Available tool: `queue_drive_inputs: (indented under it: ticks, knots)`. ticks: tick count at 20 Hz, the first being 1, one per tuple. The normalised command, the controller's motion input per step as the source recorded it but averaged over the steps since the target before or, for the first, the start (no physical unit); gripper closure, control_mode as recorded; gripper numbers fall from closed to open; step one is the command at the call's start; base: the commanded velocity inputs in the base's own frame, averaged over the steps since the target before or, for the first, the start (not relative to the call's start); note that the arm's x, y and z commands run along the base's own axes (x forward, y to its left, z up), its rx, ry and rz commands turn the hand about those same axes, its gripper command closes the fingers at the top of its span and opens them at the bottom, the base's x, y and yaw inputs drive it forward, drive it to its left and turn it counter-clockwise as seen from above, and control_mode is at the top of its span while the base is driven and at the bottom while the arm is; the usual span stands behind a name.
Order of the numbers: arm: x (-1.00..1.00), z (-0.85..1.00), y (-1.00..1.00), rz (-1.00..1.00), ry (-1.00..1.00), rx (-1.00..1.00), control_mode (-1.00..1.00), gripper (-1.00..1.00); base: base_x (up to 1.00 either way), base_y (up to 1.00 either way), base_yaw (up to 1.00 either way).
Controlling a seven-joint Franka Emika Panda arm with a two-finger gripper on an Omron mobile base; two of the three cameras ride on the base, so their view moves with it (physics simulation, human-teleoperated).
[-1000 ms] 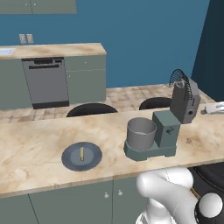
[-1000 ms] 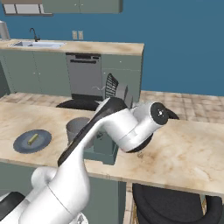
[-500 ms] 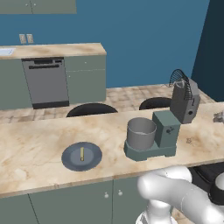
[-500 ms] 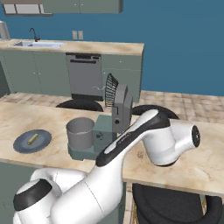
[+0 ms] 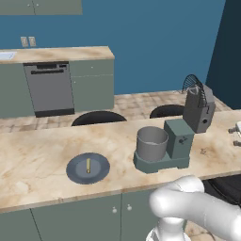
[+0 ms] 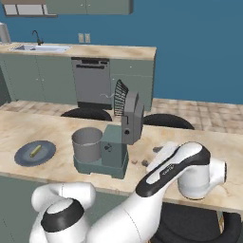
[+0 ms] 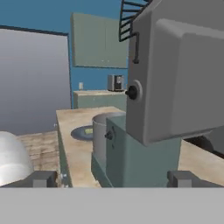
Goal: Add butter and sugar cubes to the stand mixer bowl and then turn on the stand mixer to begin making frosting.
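Observation:
The dark grey-green stand mixer [image 5: 178, 142] stands on the island counter with its head [image 5: 199, 109] tilted back. Its grey metal bowl [image 5: 151, 143] sits on the base and looks empty. The butter [image 5: 88, 164] is a thin yellow stick on a dark round plate [image 5: 77, 172] left of the mixer. My gripper [image 7: 113, 179] is open, low over the counter right of the mixer [image 6: 114, 151], facing its side; nothing lies between the fingertips [image 7: 43, 178]. Two small knobs [image 7: 131, 92] face it. Tiny dark bits [image 6: 135, 162] by the base may be the sugar cubes; too small to tell.
My white arm [image 6: 190, 166] bends across the counter's right part in the right base view. Black stools [image 5: 99, 117] stand behind the island. A dishwasher [image 5: 49, 87] and cabinets line the back wall, with a sink [image 6: 40, 47] at the far left.
The arm has swung rightward and unfolded, carrying the hand down beside the mixer's right side. The jaws stayed open. Mixer, plate and butter have not moved.

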Motion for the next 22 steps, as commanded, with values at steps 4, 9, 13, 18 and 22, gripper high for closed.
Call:
queue_drive_inputs:
  ticks: [4,9,13,18,22]
  knots:
    - [0.00,-0.61,0.00,0.03,-0.26,0.00,-1.00,-1.00,0.00,0.00,0.00]
    - [0.13,-0.28,0.00,0.00,-0.06,-0.01,-1.00,-1.00,0.00,0.00,0.00]
    - [0.32,-0.09,0.01,0.00,0.01,-0.05,-1.00,-1.00,0.00,0.00,0.00]
    - [0.29,-0.35,0.00,0.00,0.04,-0.09,-1.00,-1.00,0.00,0.00,0.00]
    - [0.08,-0.36,0.08,0.00,0.01,-0.09,-1.00,-1.00,0.00,0.00,0.00]
